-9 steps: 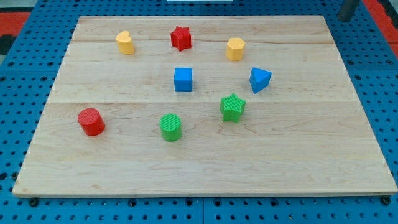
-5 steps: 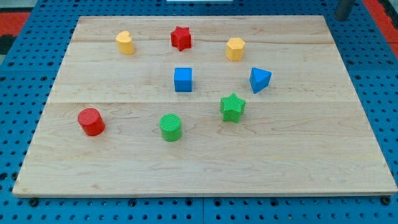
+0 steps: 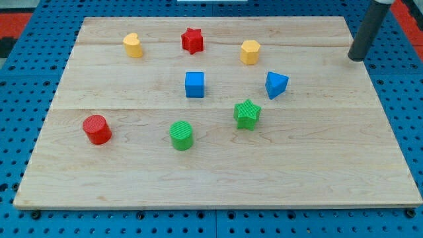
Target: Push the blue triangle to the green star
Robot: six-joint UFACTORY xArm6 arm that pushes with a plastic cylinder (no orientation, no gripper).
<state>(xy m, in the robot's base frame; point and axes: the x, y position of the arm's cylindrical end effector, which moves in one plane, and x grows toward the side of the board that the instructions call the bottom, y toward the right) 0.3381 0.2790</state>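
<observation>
The blue triangle [image 3: 276, 84] lies right of the board's middle. The green star [image 3: 247, 114] sits just below and to its left, a small gap between them. My tip [image 3: 357, 58] is at the board's right edge near the view's top right, well to the right of and above the blue triangle, touching no block.
A blue cube [image 3: 195, 84] sits left of the triangle. A yellow hexagon [image 3: 250, 51], a red star [image 3: 192, 40] and a yellow heart [image 3: 133, 45] line the top. A green cylinder [image 3: 181, 135] and a red cylinder [image 3: 97, 129] sit lower left on the wooden board [image 3: 218, 178].
My rod has come down and left from the view's top right corner, so its tip now stands at the board's right edge. No block has moved.
</observation>
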